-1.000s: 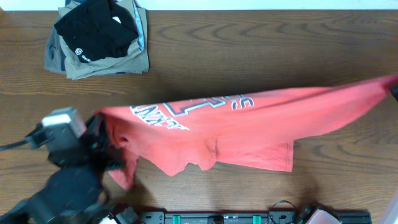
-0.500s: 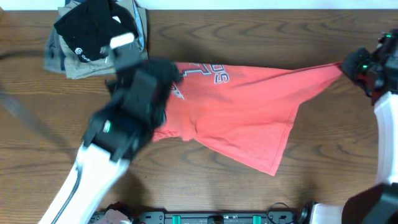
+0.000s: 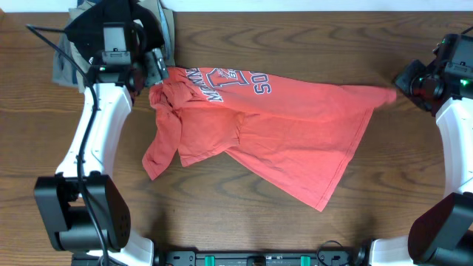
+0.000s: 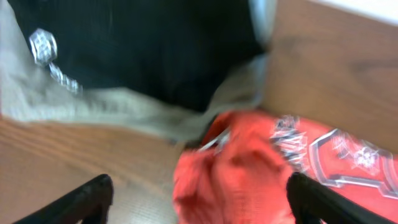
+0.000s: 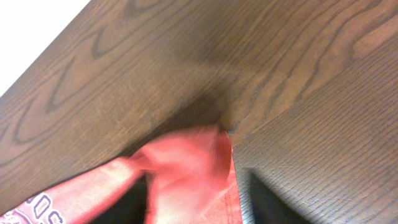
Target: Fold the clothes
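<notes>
Across the wood-grain table [image 3: 295, 44], the red-orange T-shirt [image 3: 288, 140] lies rumpled.

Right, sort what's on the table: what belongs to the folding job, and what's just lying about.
For the job:
- red-orange T-shirt, spread out and still rumpled

Lying about:
- black folded garment, at the table's far left corner
- khaki-grey folded garment, beneath the black one
- blue-grey folded garment, beneath the khaki-grey one

1 tee [image 3: 295, 133], 3 folded garments [image 3: 66, 65], 2 arms [image 3: 96, 140].
</notes>
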`<state>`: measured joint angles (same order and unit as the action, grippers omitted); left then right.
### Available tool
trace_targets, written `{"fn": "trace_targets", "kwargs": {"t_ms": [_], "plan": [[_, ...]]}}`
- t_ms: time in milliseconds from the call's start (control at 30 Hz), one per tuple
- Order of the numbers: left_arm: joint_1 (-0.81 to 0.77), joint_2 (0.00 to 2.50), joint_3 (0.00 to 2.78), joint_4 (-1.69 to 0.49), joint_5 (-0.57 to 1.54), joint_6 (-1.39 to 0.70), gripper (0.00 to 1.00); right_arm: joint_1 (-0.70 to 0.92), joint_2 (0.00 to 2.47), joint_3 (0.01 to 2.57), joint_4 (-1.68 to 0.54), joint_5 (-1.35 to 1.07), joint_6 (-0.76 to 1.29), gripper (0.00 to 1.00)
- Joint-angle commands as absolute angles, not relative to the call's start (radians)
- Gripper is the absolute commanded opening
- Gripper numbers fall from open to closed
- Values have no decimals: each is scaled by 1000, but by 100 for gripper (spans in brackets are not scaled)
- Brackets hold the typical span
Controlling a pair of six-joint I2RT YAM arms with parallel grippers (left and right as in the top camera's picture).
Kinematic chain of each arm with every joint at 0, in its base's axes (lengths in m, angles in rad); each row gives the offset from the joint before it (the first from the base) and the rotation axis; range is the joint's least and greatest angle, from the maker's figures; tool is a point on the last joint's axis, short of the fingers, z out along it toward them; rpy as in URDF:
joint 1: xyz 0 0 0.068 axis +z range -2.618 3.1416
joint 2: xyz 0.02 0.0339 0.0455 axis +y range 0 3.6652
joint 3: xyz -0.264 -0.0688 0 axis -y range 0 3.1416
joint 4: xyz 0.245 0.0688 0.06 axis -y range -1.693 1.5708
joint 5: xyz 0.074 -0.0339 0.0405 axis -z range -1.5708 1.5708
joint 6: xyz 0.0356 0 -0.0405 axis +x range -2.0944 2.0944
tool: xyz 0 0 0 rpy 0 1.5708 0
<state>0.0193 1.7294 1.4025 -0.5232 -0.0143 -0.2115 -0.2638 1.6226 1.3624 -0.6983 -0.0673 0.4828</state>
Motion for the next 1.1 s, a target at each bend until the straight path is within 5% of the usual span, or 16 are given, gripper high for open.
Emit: {"fn": "trace_targets", "kwargs": {"t_ms": [0, 500, 800, 1067], "plan": [[21, 1682, 1419, -543, 90, -222, 98, -253, 1621, 1378, -713, -54, 447, 99], [-32, 1453, 1383, -1089, 263, -223, 98, -213, 1621, 1378, -866, -418, 369, 99], [-132, 1530, 1195, -1072, 329, -223, 99, -91, 1622, 1359, -883, -365, 368, 99], [-147, 1563, 1087, -997, 329, -227, 86, -13, 1622, 1340, -882, -276, 369, 99]]}}
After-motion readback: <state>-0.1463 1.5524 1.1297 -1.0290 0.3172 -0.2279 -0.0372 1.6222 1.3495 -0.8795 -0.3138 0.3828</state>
